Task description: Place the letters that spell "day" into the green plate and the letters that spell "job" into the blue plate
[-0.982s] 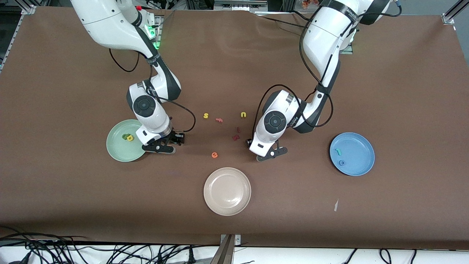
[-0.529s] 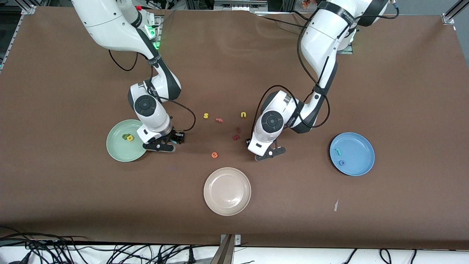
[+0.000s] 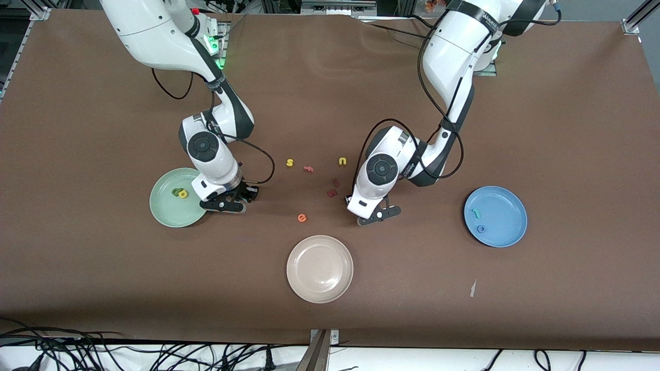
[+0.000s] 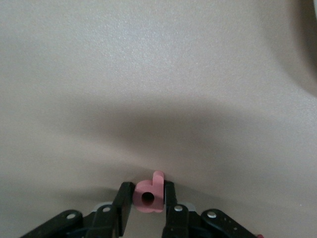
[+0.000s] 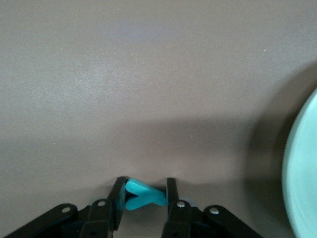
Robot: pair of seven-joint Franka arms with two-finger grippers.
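In the left wrist view my left gripper is shut on the salmon-pink "b", down at the table. In the front view this left gripper sits near the dark red letters. My right gripper is shut on the teal "y", low over the table beside the green plate. The front view shows the right gripper at the green plate's rim. That plate holds the yellow "d" and the dark green "a". The blue plate holds the teal "j" and the blue "o".
Loose between the arms lie a yellow "s", an orange "f", a yellow "u", two dark red letters and an orange "e". A beige plate sits nearer to the front camera.
Both grippers have closed, the left on the pink "b" and the right on the teal "y". The arms have barely shifted.
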